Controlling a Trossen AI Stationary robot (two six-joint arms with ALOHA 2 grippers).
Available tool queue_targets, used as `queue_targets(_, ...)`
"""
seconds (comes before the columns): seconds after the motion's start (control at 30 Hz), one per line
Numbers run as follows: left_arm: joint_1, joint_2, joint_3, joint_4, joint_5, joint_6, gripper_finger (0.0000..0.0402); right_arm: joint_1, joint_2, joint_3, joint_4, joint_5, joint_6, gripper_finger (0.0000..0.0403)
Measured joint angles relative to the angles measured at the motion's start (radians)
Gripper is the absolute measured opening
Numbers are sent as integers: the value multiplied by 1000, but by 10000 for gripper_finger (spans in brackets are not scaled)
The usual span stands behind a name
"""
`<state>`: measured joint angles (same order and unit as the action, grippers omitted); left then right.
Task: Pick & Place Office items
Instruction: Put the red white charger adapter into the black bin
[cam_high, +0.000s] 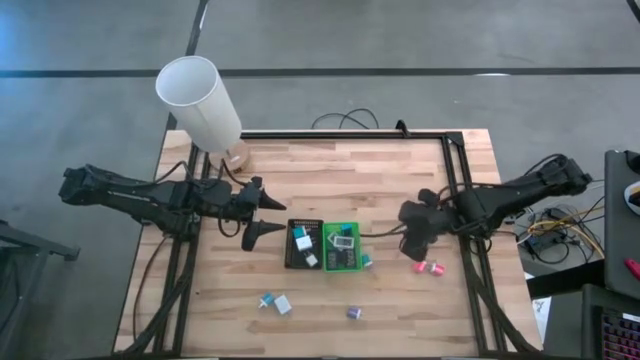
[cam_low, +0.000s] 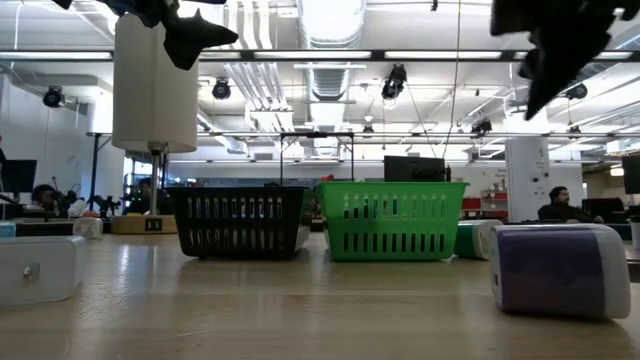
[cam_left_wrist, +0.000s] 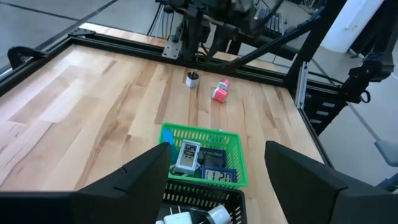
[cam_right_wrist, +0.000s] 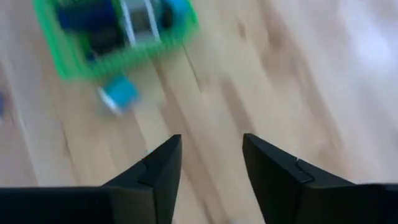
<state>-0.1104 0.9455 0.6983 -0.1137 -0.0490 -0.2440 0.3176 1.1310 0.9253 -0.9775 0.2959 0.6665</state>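
Small office items lie on the wooden table: a pink piece (cam_high: 422, 267) and a white one (cam_high: 437, 268) near the right side, a teal one (cam_high: 366, 261) beside the green tray (cam_high: 341, 247), a teal one (cam_high: 267, 301), a white one (cam_high: 284, 304) and a purple one (cam_high: 353, 313) near the front. More lie in the green tray and the black tray (cam_high: 305, 243). My left gripper (cam_high: 266, 217) hangs open above the table, left of the black tray. My right gripper (cam_high: 416, 250) is open, tilted down, above the table just beyond the pink piece. Nothing is between its fingers (cam_right_wrist: 211, 146).
A tall white cylinder lamp (cam_high: 200, 100) stands at the far left corner on a round wooden base. A black frame rail (cam_high: 455, 180) runs along the table's far and right edges. Bare wood lies between the trays and the far edge.
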Motion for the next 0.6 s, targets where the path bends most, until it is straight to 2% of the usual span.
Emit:
queue_targets(0.1,0,0,0,-3,0,0,265,-23,27,34,-147,-138,60,151)
queue_targets(0.17,0,0,0,-8,0,0,266,-32,37,43,-173,-241,107,144)
queue_targets(0.27,0,0,0,-18,0,0,265,-32,44,36,-148,-340,155,138)
queue_targets(0.6,0,0,0,-22,0,-19,264,-27,51,-79,-13,-453,209,156)
